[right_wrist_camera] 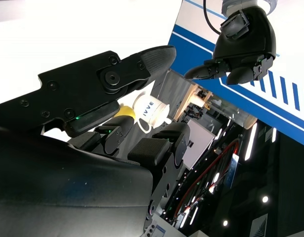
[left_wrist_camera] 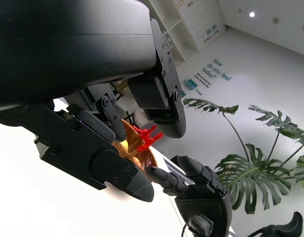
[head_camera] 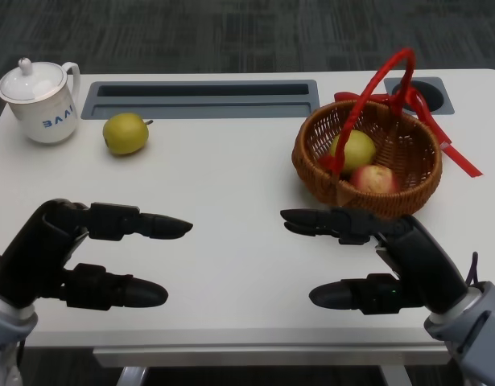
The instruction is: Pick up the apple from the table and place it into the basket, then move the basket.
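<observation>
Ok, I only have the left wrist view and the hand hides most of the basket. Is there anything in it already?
Observer: Yes. In the head view the basket holds a red apple and a yellow-green fruit.
Operator: And is any fruit out on the table?
Observer: One yellow-green apple lies on the table at the robot's far left, beside a white lidded mug but not touching it.
Operator: Is the left hand on that apple?
Observer: No. The left hand is empty, fingers apart, near the front edge, with bare table between it and the apple.
</observation>
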